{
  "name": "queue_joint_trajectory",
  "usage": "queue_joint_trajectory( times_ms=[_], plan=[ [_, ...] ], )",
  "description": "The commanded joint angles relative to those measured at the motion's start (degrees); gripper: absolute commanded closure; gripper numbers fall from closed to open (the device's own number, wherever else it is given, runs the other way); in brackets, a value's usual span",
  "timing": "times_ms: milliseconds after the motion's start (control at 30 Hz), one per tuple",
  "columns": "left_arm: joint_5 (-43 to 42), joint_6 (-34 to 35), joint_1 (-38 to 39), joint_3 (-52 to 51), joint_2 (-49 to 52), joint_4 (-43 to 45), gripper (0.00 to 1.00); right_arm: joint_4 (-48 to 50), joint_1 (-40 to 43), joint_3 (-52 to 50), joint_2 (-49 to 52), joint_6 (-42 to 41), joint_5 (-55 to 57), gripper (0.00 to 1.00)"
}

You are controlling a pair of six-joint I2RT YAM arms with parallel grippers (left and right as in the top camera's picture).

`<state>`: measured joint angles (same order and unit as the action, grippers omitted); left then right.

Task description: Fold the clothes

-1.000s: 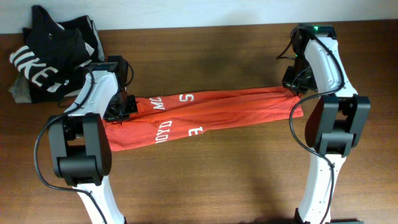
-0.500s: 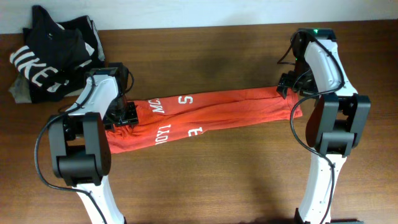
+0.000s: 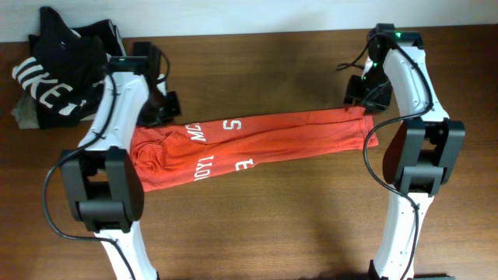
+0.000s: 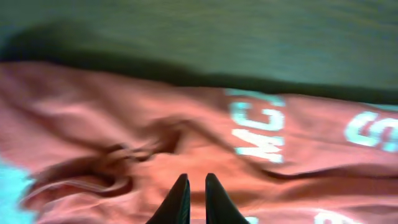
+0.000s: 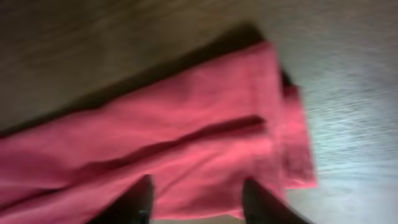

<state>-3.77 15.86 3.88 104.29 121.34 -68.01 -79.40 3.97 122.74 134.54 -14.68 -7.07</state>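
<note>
The clothes, a red-orange T-shirt (image 3: pixel 257 144) with white lettering, lie folded into a long strip across the middle of the table. My left gripper (image 3: pixel 167 105) hovers over the shirt's left end; in the left wrist view its fingertips (image 4: pixel 197 180) stand almost together over the crumpled cloth (image 4: pixel 186 118) with nothing between them. My right gripper (image 3: pixel 354 93) is above the shirt's right end. In the right wrist view its fingers (image 5: pixel 198 186) are spread wide over the hem (image 5: pixel 186 124) and hold nothing.
A black shirt with large white letters (image 3: pixel 62 66) is heaped at the far left corner, over a grey-olive garment (image 3: pixel 23 117). The brown wooden table (image 3: pixel 257 225) stretches in front of the strip. Both arm bases stand at the near edge.
Both grippers have let go of the shirt's ends and drawn back toward the far edge. The left fingers opened, then closed again. The shirt stays flat as a strip.
</note>
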Motion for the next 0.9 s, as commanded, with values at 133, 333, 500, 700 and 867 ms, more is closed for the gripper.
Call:
queue_joint_trajectory(
  times_ms=[133, 333, 500, 700, 867],
  plan=[
    [-3.98, -0.04, 8.17, 0.15, 5.33, 0.48, 0.98, -0.02, -5.97, 0.26, -0.92, 0.96, -4.31, 0.82],
    [-4.0, -0.04, 8.87, -1.55, 6.27, -0.94, 0.99, -0.07, -8.79, 0.09, 1.88, 0.94, -4.31, 0.96],
    [-3.98, -0.04, 8.59, -8.57, 6.27, 2.29, 0.99, 0.87, -9.2, -2.01, 3.85, 0.94, -4.26, 0.96],
    [-3.67, -0.04, 7.02, -12.07, 6.27, 2.91, 0.99, 1.9, -9.14, -6.93, 3.85, 0.68, 1.11, 0.96],
    [4.24, 0.0, 3.39, -12.13, 6.27, -0.63, 0.99, 1.77, -8.83, -10.36, 3.85, -5.57, 11.69, 0.96]
  ],
)
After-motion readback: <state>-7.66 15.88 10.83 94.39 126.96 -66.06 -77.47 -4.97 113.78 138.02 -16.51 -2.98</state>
